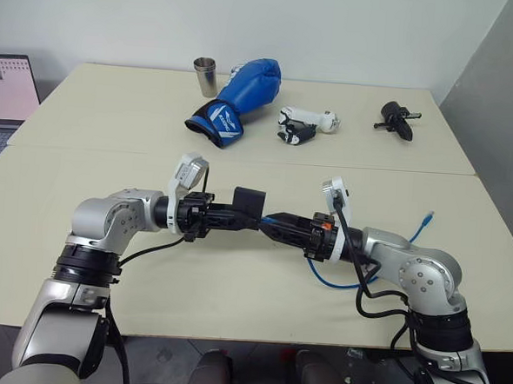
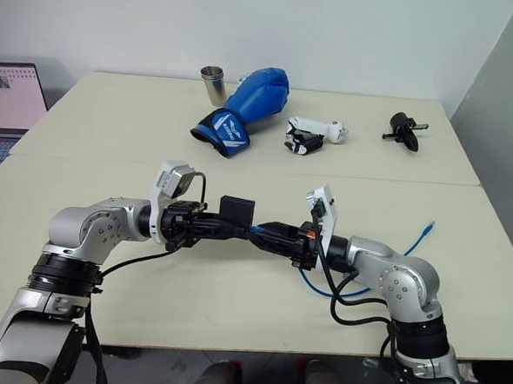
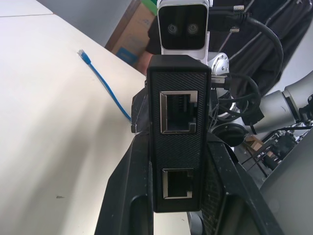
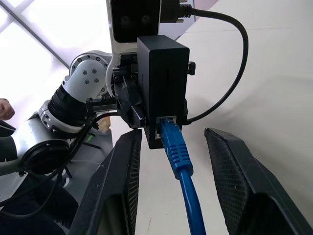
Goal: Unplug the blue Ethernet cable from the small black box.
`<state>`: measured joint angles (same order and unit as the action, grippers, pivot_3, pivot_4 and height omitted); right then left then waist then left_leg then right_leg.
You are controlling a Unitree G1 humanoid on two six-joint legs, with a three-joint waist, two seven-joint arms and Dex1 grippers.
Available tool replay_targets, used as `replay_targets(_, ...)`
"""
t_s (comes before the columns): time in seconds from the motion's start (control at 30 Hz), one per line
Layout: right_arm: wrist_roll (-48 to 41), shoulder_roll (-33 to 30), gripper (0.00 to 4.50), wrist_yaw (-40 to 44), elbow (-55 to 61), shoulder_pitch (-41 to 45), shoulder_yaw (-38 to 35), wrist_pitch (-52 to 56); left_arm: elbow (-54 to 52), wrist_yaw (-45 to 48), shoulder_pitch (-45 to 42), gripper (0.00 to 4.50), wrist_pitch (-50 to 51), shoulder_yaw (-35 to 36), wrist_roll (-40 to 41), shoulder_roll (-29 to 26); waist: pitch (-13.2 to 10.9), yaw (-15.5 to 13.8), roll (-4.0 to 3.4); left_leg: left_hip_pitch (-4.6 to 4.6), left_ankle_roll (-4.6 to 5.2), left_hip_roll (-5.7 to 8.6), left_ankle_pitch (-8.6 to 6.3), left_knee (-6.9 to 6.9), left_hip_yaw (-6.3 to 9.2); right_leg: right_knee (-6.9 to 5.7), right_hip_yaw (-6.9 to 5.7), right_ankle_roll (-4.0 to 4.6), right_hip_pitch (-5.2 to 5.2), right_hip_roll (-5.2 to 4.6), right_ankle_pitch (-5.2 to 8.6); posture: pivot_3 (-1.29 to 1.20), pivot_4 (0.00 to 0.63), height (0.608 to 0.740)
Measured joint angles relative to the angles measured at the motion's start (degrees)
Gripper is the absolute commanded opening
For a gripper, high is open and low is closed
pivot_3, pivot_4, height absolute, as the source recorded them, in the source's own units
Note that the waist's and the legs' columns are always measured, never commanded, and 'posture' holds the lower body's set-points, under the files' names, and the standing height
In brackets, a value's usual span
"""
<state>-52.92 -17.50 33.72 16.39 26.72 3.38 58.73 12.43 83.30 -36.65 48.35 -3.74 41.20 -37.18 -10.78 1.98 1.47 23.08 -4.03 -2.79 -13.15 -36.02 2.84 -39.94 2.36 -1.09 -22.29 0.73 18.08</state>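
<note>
Behind the arms lie a boxing glove point(image 1: 237, 99) and cup point(image 1: 205, 76).

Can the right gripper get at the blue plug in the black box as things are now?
Probably yes. The right gripper is open, its fingers either side of the blue Ethernet cable just behind the plug, nothing between. The left gripper holds the small black box off the table.

- Silver-grey arm shells with rounded joints, ringed by black bands.
- White camera blocks (two dark lenses each) on the wrists.
- Loose black cables alongside.
</note>
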Motion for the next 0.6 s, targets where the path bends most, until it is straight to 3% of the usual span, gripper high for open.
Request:
replay_targets(0.33, -0.2, -0.03, 2.16, 0.45, -0.4, 0.41, -0.15, 0.6, 0.11, 0.03, 0.2, 0.78, -0.01, 0.0, -0.12, 0.0, 0.0, 0.0, 0.0, 0.0, 0.0, 0.0, 0.0, 0.0, 0.0, 0.0, 0.0, 0.0, 0.0, 0.0, 0.0, 0.0, 0.15, 0.74)
replay_targets(0.6, -0.22, -0.06, 0.76, 0.95, -0.43, 0.58, -0.18, 0.65, 0.11, 0.06, 0.55, 0.78, -0.01, 0.0, -0.14, 0.0, 0.0, 0.0, 0.0, 0.0, 0.0, 0.0, 0.0, 0.0, 0.0, 0.0, 0.0, 0.0, 0.0, 0.0, 0.0, 0.0, 0.15, 0.74)
